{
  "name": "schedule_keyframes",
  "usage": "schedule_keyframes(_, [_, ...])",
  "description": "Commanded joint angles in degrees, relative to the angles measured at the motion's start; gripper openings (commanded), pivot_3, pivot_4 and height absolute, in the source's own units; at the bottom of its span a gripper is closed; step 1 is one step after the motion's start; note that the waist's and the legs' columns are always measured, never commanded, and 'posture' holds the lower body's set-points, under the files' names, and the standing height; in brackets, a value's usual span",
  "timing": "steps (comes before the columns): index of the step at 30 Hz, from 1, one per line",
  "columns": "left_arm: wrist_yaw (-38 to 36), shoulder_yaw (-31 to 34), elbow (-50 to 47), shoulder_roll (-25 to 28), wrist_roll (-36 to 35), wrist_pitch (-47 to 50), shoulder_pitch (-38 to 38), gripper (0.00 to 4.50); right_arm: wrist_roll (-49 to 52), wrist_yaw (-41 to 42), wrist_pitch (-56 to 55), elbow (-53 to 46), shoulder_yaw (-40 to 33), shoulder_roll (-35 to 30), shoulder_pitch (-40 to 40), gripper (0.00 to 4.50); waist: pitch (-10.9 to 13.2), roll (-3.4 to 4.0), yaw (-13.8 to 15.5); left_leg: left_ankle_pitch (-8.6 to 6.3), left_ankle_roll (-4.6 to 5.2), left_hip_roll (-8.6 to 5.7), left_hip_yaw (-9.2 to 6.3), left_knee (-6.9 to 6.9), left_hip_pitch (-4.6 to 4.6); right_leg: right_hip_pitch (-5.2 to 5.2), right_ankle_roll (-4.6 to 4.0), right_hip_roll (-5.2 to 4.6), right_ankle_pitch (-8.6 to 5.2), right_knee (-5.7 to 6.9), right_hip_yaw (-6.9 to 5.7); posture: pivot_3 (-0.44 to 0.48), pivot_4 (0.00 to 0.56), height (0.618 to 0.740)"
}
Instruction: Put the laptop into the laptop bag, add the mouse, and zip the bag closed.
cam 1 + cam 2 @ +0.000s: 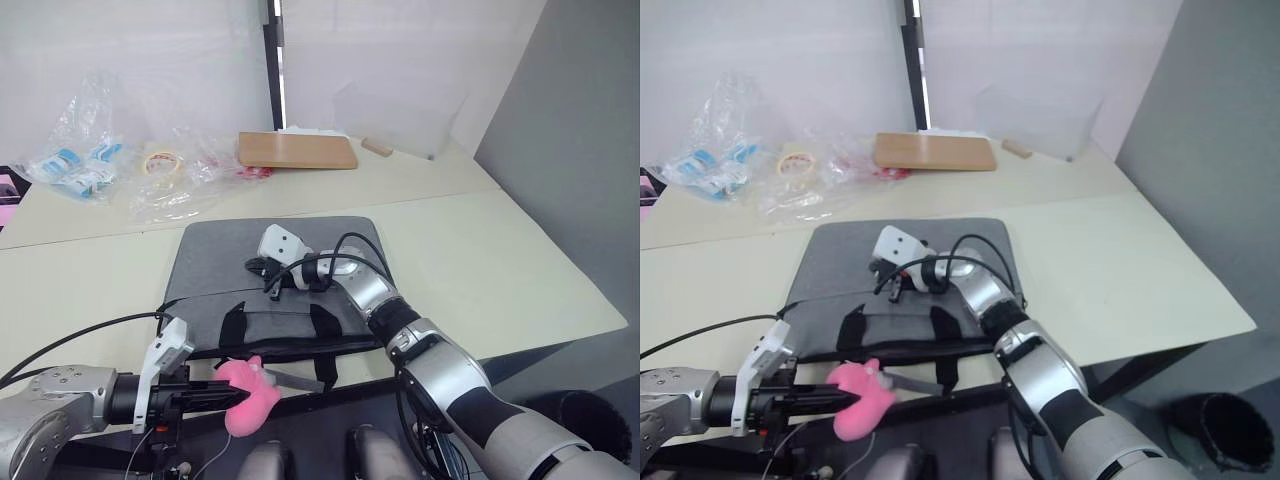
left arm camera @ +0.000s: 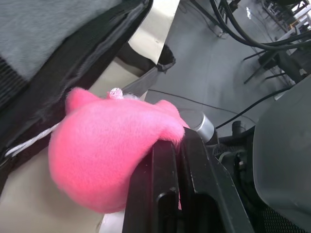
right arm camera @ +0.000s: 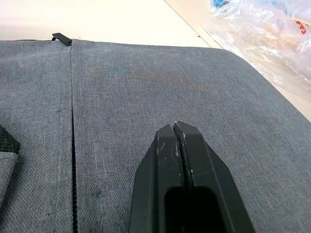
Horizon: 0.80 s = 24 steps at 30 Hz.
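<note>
The grey laptop bag [image 1: 220,262] lies flat on the cream table [image 1: 500,260], its black strap handles [image 1: 322,325] toward the front edge. My right gripper [image 1: 266,280] rests on top of the bag's middle, fingers shut with nothing between them [image 3: 176,127]. At the front edge, just in front of the bag's handles, my left gripper [image 1: 226,392] is shut on a round pink plush toy [image 2: 107,160]. The bag's black zipper edge [image 2: 82,68] runs just behind the toy. The laptop and the mouse are out of view.
A flat brown wooden board [image 1: 297,150] lies at the back of the table. Crumpled clear plastic bags [image 1: 85,150] and a tape roll [image 1: 160,163] sit at the back left. A zipper pull [image 3: 61,38] shows at the bag's edge. Cables run along both arms.
</note>
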Motion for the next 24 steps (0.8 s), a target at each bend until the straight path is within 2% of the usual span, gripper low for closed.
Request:
schedule_keyframes(1, [1.95, -2.12, -3.44, -1.46, -5.05, 1.14, -2.53, 0.02, -3.26, -0.49, 2.59, 5.91, 1.47, -0.85, 3.11, 0.0, 0.0, 0.0, -0.01, 0.0, 0.0, 0.04, 0.0, 0.0, -0.02, 0.01, 0.0, 0.01, 0.0, -0.06, 0.0, 0.0, 0.15, 0.74])
schedule_keyframes(4, [4.27, -5.49, -3.91, -3.25, -5.85, 1.43, -5.12, 0.02, -3.29, -0.34, 2.66, 5.83, 1.57, -0.8, 3.13, 0.0, -0.02, 0.02, 0.04, 0.0, 0.0, 0.06, 0.0, -0.01, -0.01, 0.04, 0.0, 0.03, -0.01, -0.11, -0.01, 0.0, 0.15, 0.74])
schedule_keyframes(9, [5.34, -13.35, -3.2, -5.02, -3.22, -0.29, -9.88, 0.02, -3.31, -0.06, 2.74, 5.82, 1.64, -0.79, 3.1, 0.0, -0.04, 0.02, 0.04, 0.0, 0.0, 0.08, 0.0, -0.02, -0.03, 0.21, 0.0, 0.07, -0.01, -0.18, -0.01, 0.0, 0.15, 0.74])
schedule_keyframes(14, [6.38, -17.26, -1.84, -6.62, -2.83, -0.47, -13.71, 0.02, -3.33, 0.07, 2.86, 5.68, 1.64, -0.9, 3.07, 0.0, -0.04, 0.06, 0.09, 0.01, 0.0, 0.13, -0.01, -0.05, 0.01, 0.45, 0.01, 0.13, -0.02, -0.37, -0.05, 0.0, 0.15, 0.74])
schedule_keyframes(17, [6.5, -17.27, -1.11, -6.66, -3.24, -0.3, -14.23, 0.02, -3.3, 0.13, 2.97, 5.46, 1.58, -1.09, 3.14, 0.0, -0.05, 0.09, 0.06, 0.01, 0.0, 0.17, -0.02, -0.09, 0.04, 0.56, 0.02, 0.16, -0.03, -0.51, -0.07, 0.0, 0.15, 0.74])
schedule_keyframes(24, [6.44, -10.97, -1.45, -3.36, -6.57, 0.39, -9.47, 2.25, -3.23, 0.27, 3.04, 5.16, 1.48, -1.37, 3.49, 0.0, -0.03, 0.15, 0.08, 0.01, 0.0, 0.24, -0.03, -0.13, 0.03, 0.57, 0.02, 0.14, -0.06, -0.55, -0.06, 0.0, 0.15, 0.74])
